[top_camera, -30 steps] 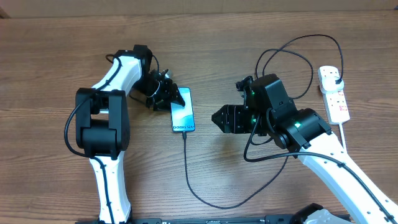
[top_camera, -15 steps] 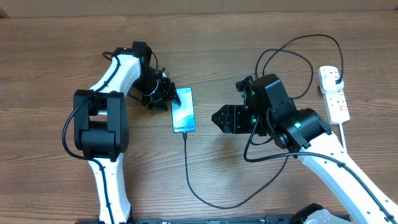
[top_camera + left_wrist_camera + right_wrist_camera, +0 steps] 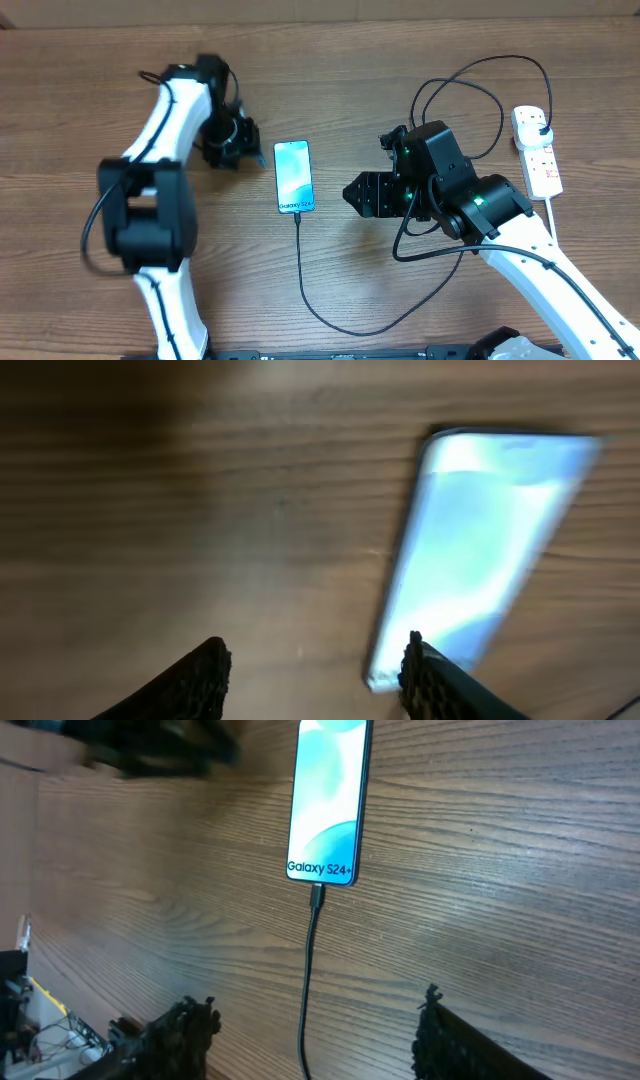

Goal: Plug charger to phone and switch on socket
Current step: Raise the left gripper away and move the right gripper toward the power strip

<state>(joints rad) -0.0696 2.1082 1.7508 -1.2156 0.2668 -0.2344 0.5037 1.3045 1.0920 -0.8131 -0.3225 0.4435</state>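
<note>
The charger [image 3: 300, 262] sits in the phone [image 3: 294, 176] at the centre, while the socket [image 3: 537, 152], long axis running near-to-far, lies far right behind the nearer right end effector [image 3: 350, 193], which gapes empty toward the phone.

**Overhead view.** Even, diffuse light from above. The wooden surface [image 3: 330, 60] is mid-bright with no glare. Shadows under both arms are soft and short. The left arm [image 3: 140, 215] is smeared with ghosted edges; the right arm [image 3: 470, 200] is sharp. The white arm shells are the brightest patches.

**Left wrist view.** Heavy blur throughout, with the wood grain streaked. The phone screen is washed to a pale blue-white glow and its outline is soft. The far left corner is dim. The left fingers [image 3: 195, 680] are dark silhouettes at the near edge.

**Right wrist view.** The centre is crisp: the screen lettering is readable and the charger cable [image 3: 310, 970] is clean-edged. A dark blurred mass sits far left. The right fingers [image 3: 470, 1045] are dark and show little detail.
</note>
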